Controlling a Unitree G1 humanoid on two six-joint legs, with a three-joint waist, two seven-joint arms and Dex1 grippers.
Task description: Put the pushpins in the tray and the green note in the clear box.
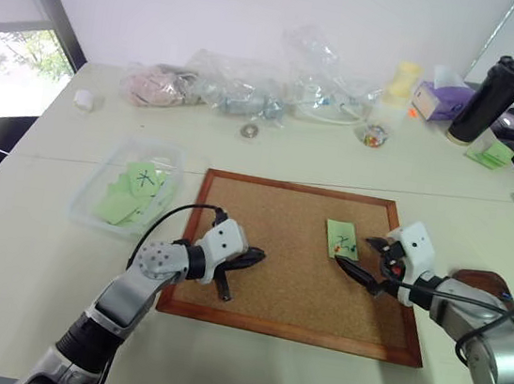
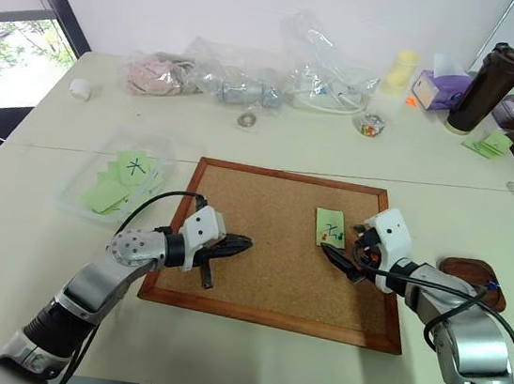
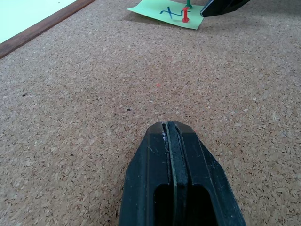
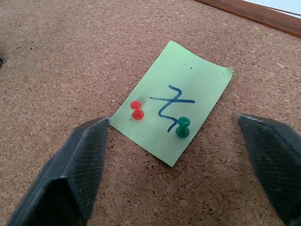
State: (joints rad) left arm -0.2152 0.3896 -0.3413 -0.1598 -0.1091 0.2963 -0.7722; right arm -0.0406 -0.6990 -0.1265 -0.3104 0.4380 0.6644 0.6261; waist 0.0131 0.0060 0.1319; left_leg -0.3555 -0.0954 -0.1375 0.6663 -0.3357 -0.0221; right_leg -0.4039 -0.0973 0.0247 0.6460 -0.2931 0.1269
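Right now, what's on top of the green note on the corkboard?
Two pushpins stand on the green note: a red one and a green one, beside a blue pen scribble. Their points are hidden; the corkboard under the note is covered.

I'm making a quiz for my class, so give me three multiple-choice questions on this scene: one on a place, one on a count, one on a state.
1. Where does the green note lie?
A. on the corkboard
B. in the tray
C. under the dark tumbler

2. How many pushpins hold it?
A. one
B. two
C. four

3. How does the left pincer stand?
A. wide open
B. shut on a pin
C. shut, empty

Answers: 1 A, cork surrounds the note; 2 B, one red, one green; 3 C, its fingers meet with nothing between.
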